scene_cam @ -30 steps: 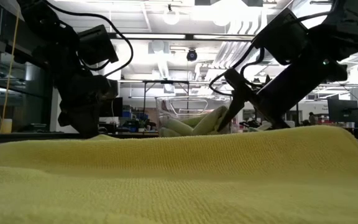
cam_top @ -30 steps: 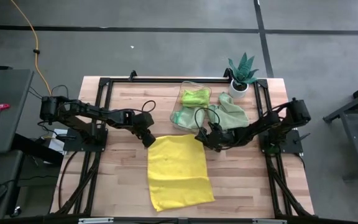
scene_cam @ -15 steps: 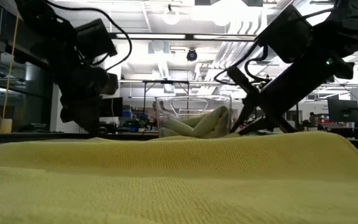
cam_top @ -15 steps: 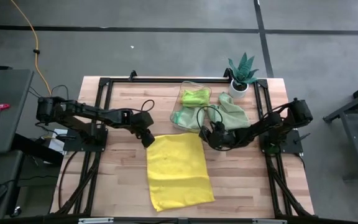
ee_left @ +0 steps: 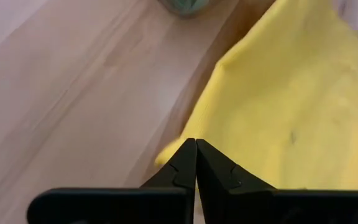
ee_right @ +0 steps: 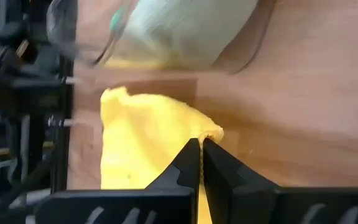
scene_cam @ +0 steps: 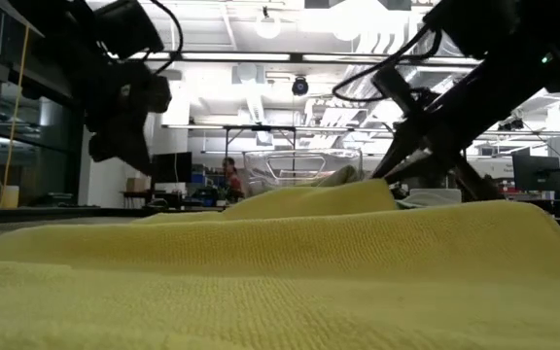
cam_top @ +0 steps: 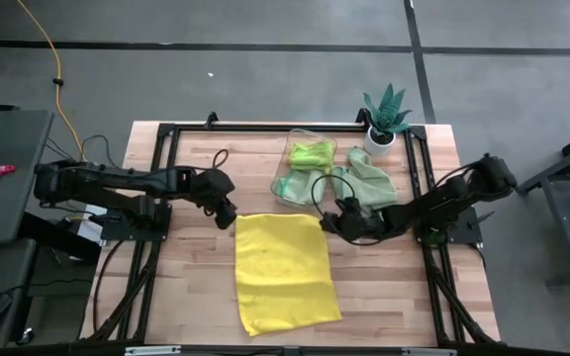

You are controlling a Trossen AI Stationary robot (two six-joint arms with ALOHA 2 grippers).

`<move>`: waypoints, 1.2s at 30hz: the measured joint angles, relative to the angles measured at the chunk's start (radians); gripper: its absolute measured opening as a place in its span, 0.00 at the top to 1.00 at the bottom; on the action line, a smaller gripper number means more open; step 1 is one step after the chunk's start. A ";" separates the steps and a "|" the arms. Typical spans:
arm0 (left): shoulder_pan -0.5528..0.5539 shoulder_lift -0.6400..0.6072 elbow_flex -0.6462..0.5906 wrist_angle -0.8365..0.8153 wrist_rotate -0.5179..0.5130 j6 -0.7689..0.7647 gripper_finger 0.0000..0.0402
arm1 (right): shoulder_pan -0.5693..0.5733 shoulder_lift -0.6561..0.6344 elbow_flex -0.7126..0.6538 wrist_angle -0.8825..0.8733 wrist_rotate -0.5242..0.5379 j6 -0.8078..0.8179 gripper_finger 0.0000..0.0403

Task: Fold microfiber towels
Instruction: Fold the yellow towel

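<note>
Softness rules here: the bright yellow square microfiber towel (cam_top: 283,273), spread low-centre in the high view, looks light and limp, best taken at its corners, one of which right gripper (cam_top: 331,223) pinches with fingers together.

One camera looks straight down on the whole table (cam_top: 196,168), one skims level across its top, and each wrist camera peers closely at the yellow towel (cam_top: 283,272) they all share.

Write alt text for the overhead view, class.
A yellow towel lies flat on a wooden table, with the left gripper and right gripper at its two far corners. Green towels spill from a clear bin beside a potted plant.
</note>
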State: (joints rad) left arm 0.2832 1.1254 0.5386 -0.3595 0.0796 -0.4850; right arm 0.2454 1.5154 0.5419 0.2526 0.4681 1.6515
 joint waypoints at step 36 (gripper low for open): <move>-0.016 0.283 0.003 0.092 0.067 -0.088 0.99 | 0.019 -0.032 0.001 -0.003 -0.153 -0.234 1.00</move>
State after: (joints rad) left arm 0.2675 1.4084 0.5418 -0.2671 0.1464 -0.5728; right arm 0.2642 1.4832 0.5430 0.2494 0.3154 1.4176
